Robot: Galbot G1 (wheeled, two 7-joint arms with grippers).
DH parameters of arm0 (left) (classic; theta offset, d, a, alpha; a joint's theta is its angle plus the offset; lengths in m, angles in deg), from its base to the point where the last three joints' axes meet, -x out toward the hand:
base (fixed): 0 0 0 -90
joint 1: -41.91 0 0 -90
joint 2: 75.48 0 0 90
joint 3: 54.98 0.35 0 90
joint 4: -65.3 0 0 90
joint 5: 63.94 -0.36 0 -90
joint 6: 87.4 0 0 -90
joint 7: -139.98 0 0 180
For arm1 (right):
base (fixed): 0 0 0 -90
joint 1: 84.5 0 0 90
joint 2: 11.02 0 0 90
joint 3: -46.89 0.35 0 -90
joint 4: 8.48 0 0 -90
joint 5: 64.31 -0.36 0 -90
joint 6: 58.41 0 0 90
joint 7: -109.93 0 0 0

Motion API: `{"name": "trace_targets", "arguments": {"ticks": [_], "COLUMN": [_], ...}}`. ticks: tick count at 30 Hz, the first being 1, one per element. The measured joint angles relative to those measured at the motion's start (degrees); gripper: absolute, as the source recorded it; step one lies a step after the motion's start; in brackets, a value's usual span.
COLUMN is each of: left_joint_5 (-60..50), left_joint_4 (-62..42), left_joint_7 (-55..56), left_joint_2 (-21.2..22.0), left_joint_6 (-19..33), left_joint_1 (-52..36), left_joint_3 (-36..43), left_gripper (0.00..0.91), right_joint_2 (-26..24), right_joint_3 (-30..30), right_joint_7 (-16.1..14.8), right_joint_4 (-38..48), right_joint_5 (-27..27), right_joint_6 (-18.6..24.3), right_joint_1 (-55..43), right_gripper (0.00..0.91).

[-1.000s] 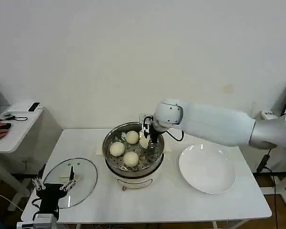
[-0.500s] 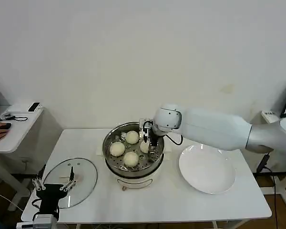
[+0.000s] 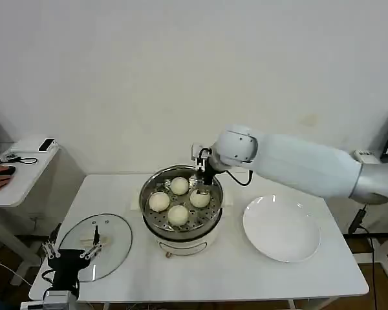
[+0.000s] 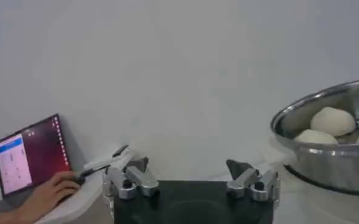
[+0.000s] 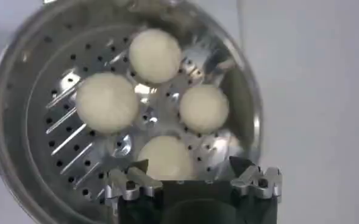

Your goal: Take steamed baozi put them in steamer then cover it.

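All four steamed baozi (image 3: 179, 200) lie on the perforated tray inside the steamer (image 3: 181, 205), which stands mid-table on its white base. My right gripper (image 3: 202, 175) hangs over the far right rim of the pot, jaws spread and empty, just above the nearest bun. From its wrist I look straight down on the four buns (image 5: 156, 100) set in a close ring, each apart from the pot wall.

What is left is the cover (image 3: 94, 246), lying flat near the near left corner of the table (image 3: 246, 271). My left gripper (image 3: 72, 253) is parked at that corner, beside the lid's near edge, jaws wide and empty.

The glass lid I judge stiff, fairly heavy, slick on its dome and breakable if it knocks steel. I would take it by the pale oblong handle (image 3: 90, 243) at its centre, jaws across the narrow way, since the rim offers little to pinch.

Room is good: bare tabletop lies between lid and steamer, so the lid can be lifted and carried right without crossing anything. The white plate (image 3: 281, 227) sits on the steamer's right, out of that path. My right arm should clear the pot first. The lid lies close to the table's left edge, so I would lift straight up rather than slide.
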Motion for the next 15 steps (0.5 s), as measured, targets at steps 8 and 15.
{"name": "trace_targets", "arguments": {"ticks": [8, 15], "left_joint_5": [2.08, 3.25], "left_joint_4": [-1.07, -2.91], "left_joint_7": [1.11, 1.47], "left_joint_2": [-0.13, -0.34], "left_joint_6": [0.58, 1.89], "left_joint_1": [-1.07, -2.36], "left_joint_3": [-0.05, 0.18], "left_gripper": [0.907, 0.907], "right_joint_2": [-7.5, -13.07], "right_joint_3": [10.2, 27.22], "right_joint_7": [9.21, 18.2], "right_joint_4": [-7.79, -14.76], "right_joint_5": [-0.3, 3.43], "right_joint_6": [2.51, 8.55], "right_joint_1": [7.3, 24.9], "right_gripper": [0.907, 0.907]}}
